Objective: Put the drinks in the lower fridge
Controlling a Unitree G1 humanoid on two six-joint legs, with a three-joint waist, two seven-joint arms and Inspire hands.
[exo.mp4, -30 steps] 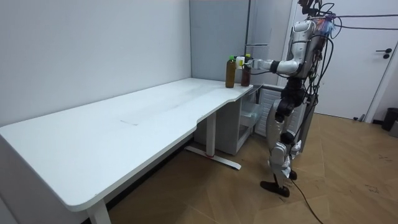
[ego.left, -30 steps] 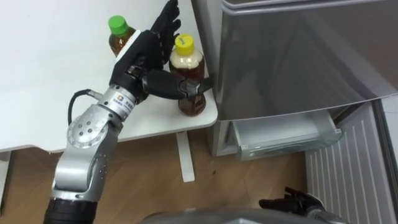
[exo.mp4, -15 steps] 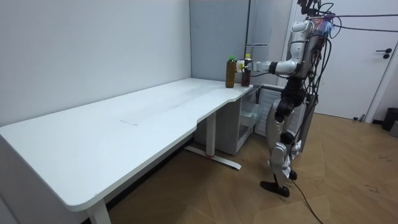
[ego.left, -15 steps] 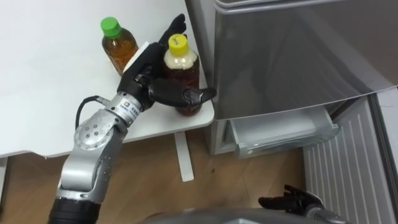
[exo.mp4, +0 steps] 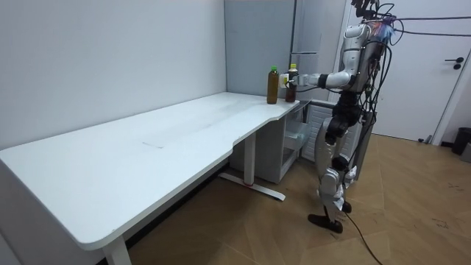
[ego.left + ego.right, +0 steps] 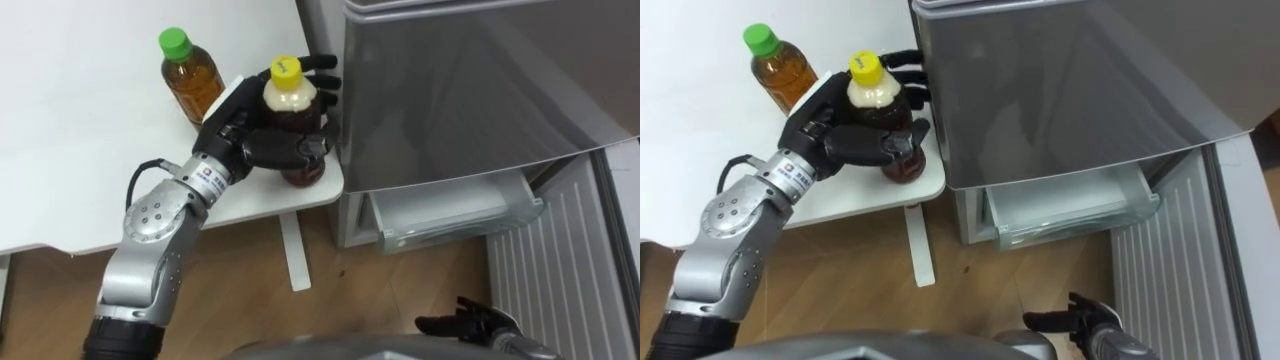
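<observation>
Wrapping round the yellow-capped bottle (image 6: 290,97), the left hand (image 6: 262,148) is still closing on it, thumb across the front and fingers behind. The bottle stands at the bench (image 6: 80,150) corner, just beside the fridge (image 6: 470,90); this side grip should keep it upright for carrying. The green-capped bottle (image 6: 190,80) waits untouched at its ten o'clock. The lower drawer (image 6: 455,215) stands open at five o'clock, ready to receive. The right hand (image 6: 472,322) hangs low, fingers loose and empty.

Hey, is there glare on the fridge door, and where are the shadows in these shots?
Left eye view: a pale diagonal sheen crosses the fridge door, soft rather than harsh glare. Room view: even lighting, with a soft shadow on the floor under the table.
</observation>
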